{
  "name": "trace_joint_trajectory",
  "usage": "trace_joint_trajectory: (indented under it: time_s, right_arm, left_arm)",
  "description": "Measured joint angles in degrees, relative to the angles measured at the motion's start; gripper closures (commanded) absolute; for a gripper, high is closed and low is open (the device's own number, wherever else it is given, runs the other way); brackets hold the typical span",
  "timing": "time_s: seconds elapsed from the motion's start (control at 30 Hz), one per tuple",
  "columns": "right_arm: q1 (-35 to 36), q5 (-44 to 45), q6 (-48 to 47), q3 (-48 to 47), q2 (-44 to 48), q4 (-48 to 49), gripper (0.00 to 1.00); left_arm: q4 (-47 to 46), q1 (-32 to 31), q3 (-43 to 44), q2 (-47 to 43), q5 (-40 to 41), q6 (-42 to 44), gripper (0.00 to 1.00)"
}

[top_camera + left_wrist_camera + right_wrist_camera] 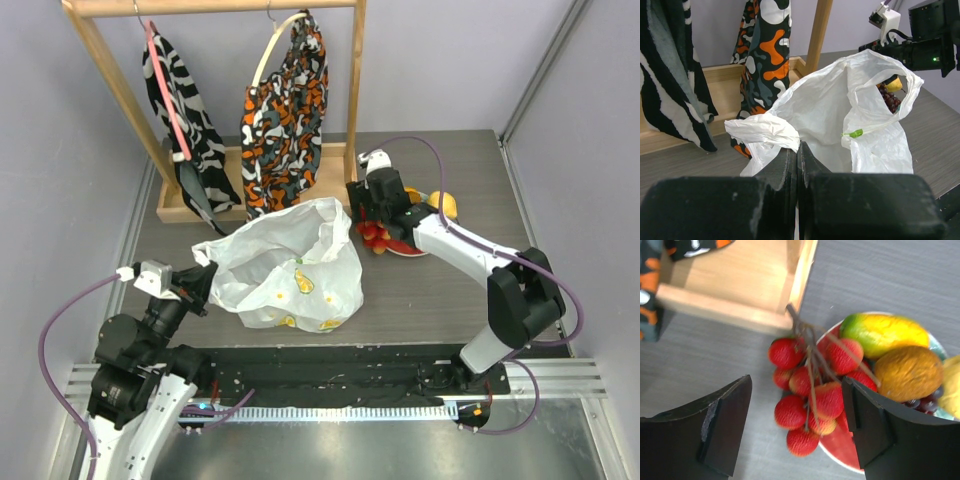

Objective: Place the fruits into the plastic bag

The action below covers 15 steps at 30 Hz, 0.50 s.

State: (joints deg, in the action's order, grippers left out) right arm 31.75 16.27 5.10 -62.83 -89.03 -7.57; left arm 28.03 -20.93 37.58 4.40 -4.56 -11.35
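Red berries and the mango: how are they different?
The bumpy red berry cluster is many small balls on brown stems, spilling off the round plate; the smooth green-orange mango is one long piece. Berries are one colour, the mango two. Both lie on that plate.

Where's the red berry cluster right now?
In the right wrist view the red berry cluster spills over the left rim of the plate, beside the mango, between the right gripper's open fingers; from above, just right of the plastic bag.
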Motion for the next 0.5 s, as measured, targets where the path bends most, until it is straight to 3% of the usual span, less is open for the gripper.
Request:
trace_joint_trajectory:
  time_s: [0.13,0.5]
  right_arm:
    - [0.1,3.3,-1.4,-3.6,-3.7,0.0,0.3]
    - [6.1,7.9,-5.8,-4.9,-4.8,0.2,0.27]
  left_arm:
    - [0.0,0.0,0.0,0.0,0.0,0.0,1.0]
    - [0.1,0.0,0.0,0.2,0.0,0.0,1.0]
